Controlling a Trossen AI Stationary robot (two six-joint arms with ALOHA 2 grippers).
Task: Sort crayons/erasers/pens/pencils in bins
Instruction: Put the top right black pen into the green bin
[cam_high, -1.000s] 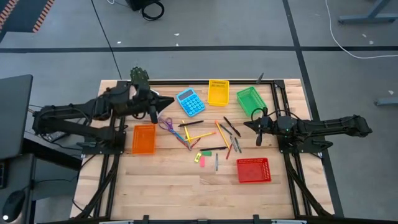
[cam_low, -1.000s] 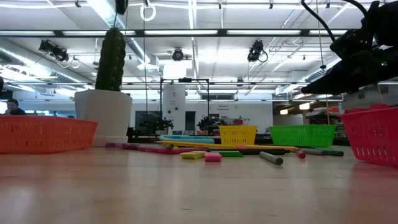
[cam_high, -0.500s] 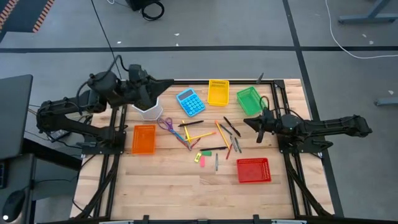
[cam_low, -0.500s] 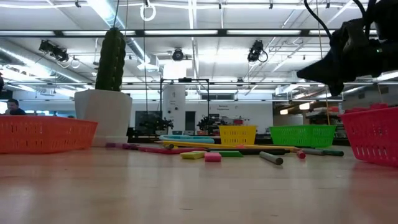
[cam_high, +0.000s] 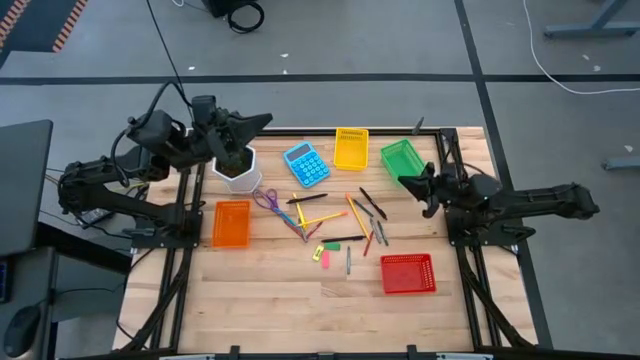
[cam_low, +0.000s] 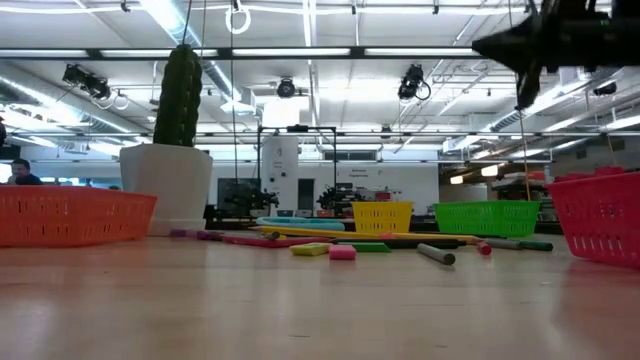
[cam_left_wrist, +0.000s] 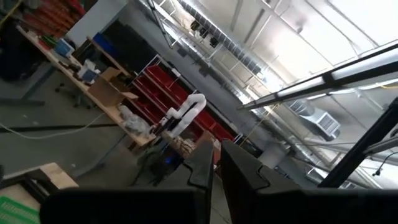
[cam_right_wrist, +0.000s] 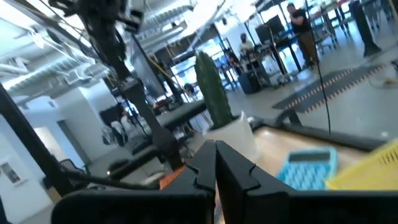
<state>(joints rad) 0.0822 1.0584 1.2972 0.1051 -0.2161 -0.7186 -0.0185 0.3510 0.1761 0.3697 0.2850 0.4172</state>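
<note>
Both arms have just lifted clear, left gripper (cam_high: 262, 121) above the plant pot (cam_high: 238, 172), right gripper (cam_high: 404, 181) beside the green bin (cam_high: 402, 158), jaws together and empty, pens (cam_high: 372, 203) and pencils (cam_high: 358, 214) still unsorted mid-bench.

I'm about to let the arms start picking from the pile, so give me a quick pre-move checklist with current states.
1. Both grippers empty: ok. The left gripper and right gripper are shut on nothing.
2. Grippers raised off the table: ok. The low view shows the right one high above the items.
3. All four bins reachable and upright: ok. orange bin, yellow bin, green bin, red bin.
4. Sorting started: not ok. pencils, pens and erasers lie loose mid-table.
5. Left path clear: not ok. The plant pot sits under the left gripper.
</note>
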